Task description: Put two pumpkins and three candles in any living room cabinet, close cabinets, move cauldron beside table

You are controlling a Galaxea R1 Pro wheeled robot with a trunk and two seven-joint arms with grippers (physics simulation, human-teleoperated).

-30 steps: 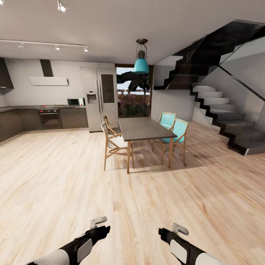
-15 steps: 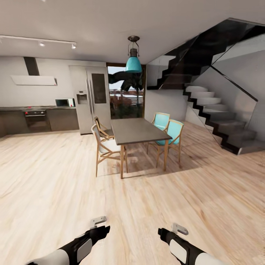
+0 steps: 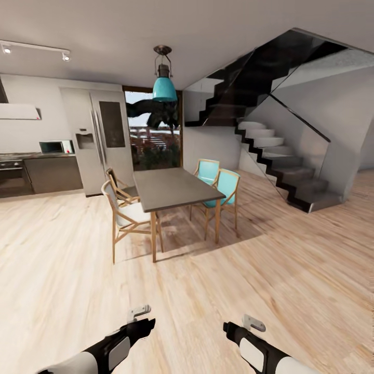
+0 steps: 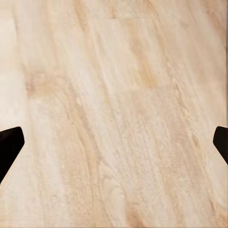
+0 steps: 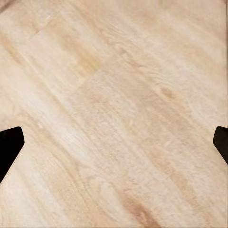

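At the far left of the head view, a dark kitchen worktop [image 3: 47,156] runs along the white wall, with a small microwave [image 3: 52,147] on it and a built-in black oven [image 3: 10,174] below. Just right of that stands a tall stainless-steel double-door fridge [image 3: 98,140]. Next comes a glazed doorway [image 3: 155,132] showing dark foliage outside, and in front of it a teal bell-shaped pendant lamp [image 3: 164,85] hangs from the ceiling.

In the middle of the frame stands a dark grey rectangular dining table on pale wooden legs [image 3: 171,188]. Two wooden chairs, the nearer with a white seat and the farther with a dark one, sit on its left side, and two wooden chairs with turquoise backs [image 3: 221,189] on its right. Further right, a dark staircase with pale treads and a glass balustrade [image 3: 280,156] climbs toward the upper left.

The pale wood-plank floor [image 3: 259,270] fills the lower half of the frame. At the bottom edge, the left gripper [image 3: 141,318] and the right gripper [image 3: 240,324] hover above it, well apart, each on a black-and-white forearm. In the left wrist view the black fingers [image 4: 9,147] stand at opposite edges of the picture, spread wide over bare planks; in the right wrist view the fingers [image 5: 9,145] are likewise spread wide and hold nothing.

The pumpkins, candles, cabinet and cauldron lie somewhere outside these views.
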